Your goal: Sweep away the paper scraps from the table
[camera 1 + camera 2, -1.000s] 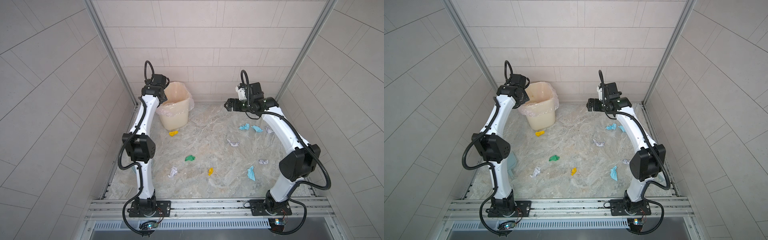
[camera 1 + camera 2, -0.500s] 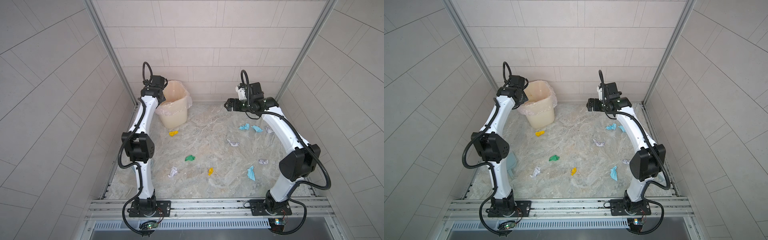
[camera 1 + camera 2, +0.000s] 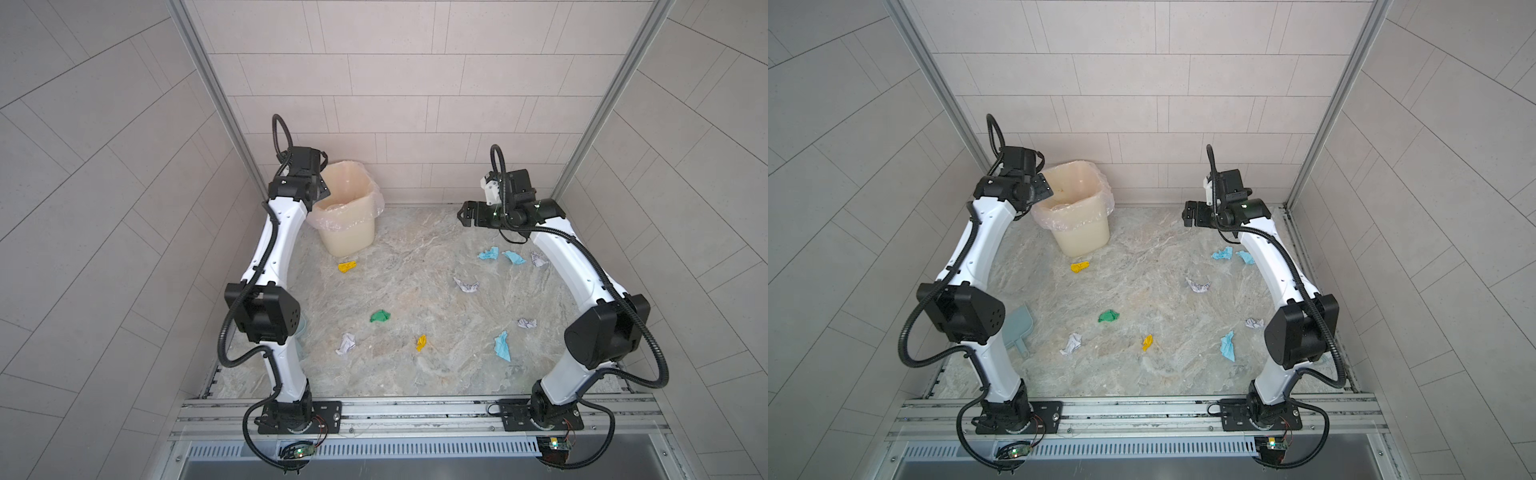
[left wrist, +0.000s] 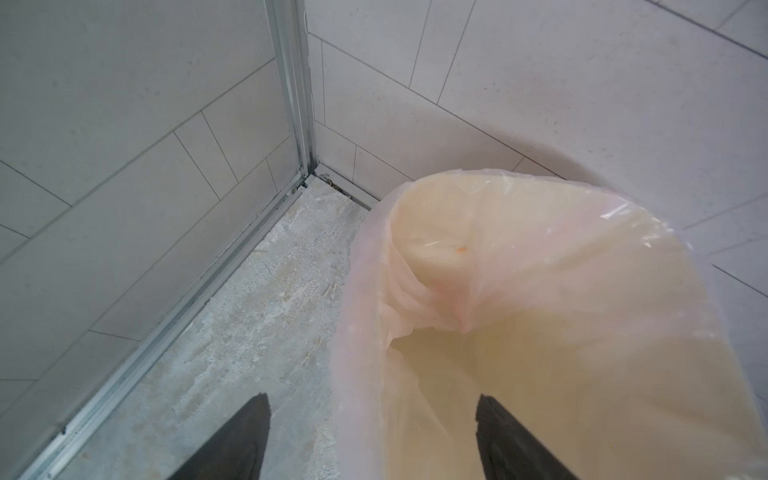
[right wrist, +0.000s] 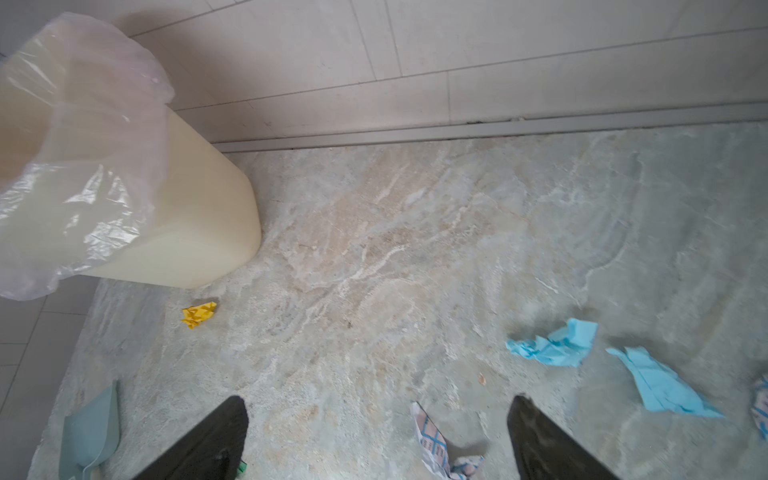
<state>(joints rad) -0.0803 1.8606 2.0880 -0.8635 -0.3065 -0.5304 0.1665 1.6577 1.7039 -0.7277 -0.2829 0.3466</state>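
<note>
Several paper scraps lie scattered over the marbled table (image 3: pixel 419 232): yellow (image 3: pixel 347 267), green (image 3: pixel 380 316), white (image 3: pixel 345 343) and light blue (image 3: pixel 502 346) wads, with more by the right arm (image 3: pixel 488 253). My left gripper (image 3: pixel 321 190) (image 4: pixel 374 419) is open and empty, its fingers (image 4: pixel 245 444) straddling the rim of the lined bin (image 3: pixel 347 208) (image 4: pixel 540 316). My right gripper (image 3: pixel 463 214) (image 5: pixel 376 419) hangs open and empty above the back of the table. A scribbled white wad (image 5: pixel 432 444) lies below it and blue wads (image 5: pixel 555 345) off to one side.
The cream bin with its plastic liner (image 3: pixel 1075 208) stands in the back left corner near the tiled walls. A pale blue dustpan (image 3: pixel 1017 324) (image 5: pixel 89 432) lies by the left arm's elbow. Aluminium rails (image 3: pixel 415 409) edge the table's front.
The left gripper has opened at the bin's rim, and the bin has shifted slightly back. The right arm has moved slightly to the right.
</note>
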